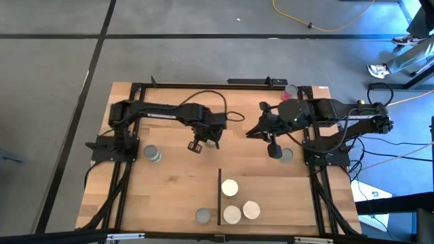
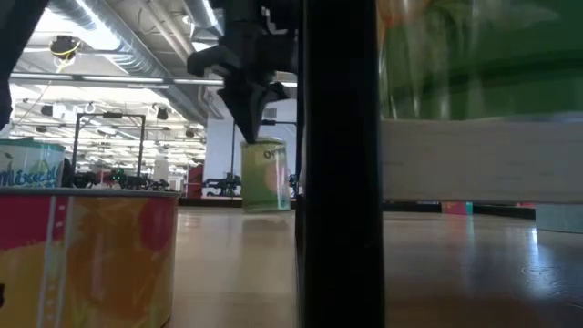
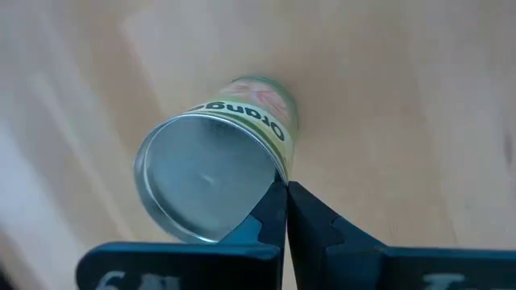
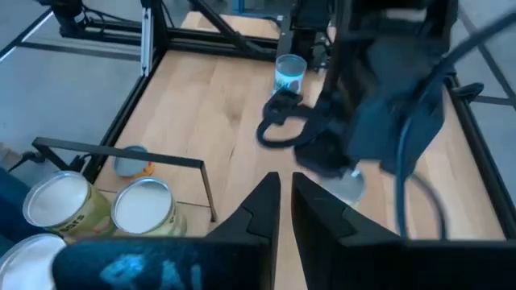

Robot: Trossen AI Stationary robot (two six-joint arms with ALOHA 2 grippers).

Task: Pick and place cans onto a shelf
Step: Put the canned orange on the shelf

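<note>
My left gripper (image 1: 196, 144) is over the middle of the table, shut and empty just above a can with a silver top and a green-yellow label (image 3: 214, 173); that can also shows in the low view (image 2: 265, 175). My right gripper (image 1: 274, 150) is shut and empty beside a silver-topped can (image 1: 287, 155) that stands on the table. Three cream-topped cans (image 1: 230, 188) (image 1: 232, 214) (image 1: 251, 209) stand on the shelf (image 1: 291, 200), just right of its black strip (image 1: 220, 196). One grey-topped can (image 1: 203, 215) stands left of the strip, another (image 1: 152, 154) by the left arm's base, and a red one (image 1: 290, 91) at the far edge. My left gripper holds nothing; the tips of its two fingers are close to the can's top rim. The fingers come from above, pointing down. The can is below them; whether its bottom touches the table I cannot tell.
Black frame rails (image 1: 122, 190) run along the table's left, right and far sides. Cables loop over the table behind both arms (image 1: 224, 108). Bare wood lies between the two grippers and on the right part of the shelf.
</note>
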